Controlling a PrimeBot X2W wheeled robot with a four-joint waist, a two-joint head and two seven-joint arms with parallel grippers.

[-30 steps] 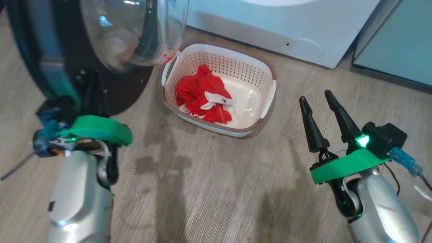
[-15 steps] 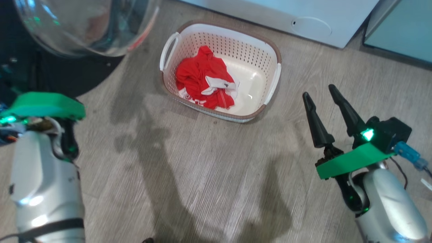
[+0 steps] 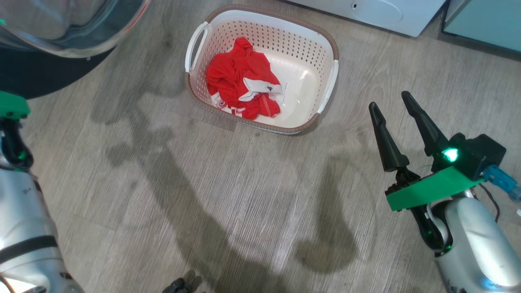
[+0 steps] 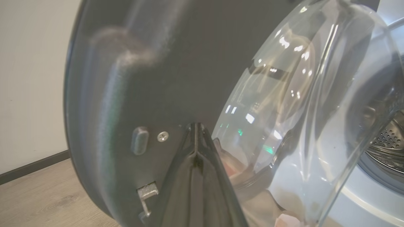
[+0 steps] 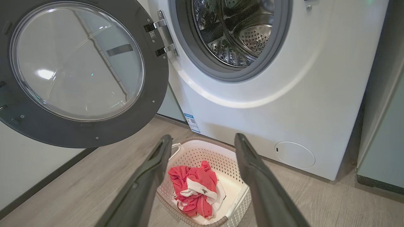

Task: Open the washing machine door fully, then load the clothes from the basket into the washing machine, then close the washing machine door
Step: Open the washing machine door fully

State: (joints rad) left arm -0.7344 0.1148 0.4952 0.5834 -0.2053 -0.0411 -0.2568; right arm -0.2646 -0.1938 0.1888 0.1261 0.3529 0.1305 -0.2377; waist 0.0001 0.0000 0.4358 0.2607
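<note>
Red clothes (image 3: 242, 79) lie well apart from right fingers (image 3: 384, 136).

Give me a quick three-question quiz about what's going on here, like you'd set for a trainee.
1. True or false: the red garment lies inside the basket.
2. The right gripper is: A open and empty; B shut on the garment; C shut on a basket handle.
3. Fill in: the washing machine door stands ___, baring the steel drum.
Key: 1 true; 2 A; 3 open.
</note>
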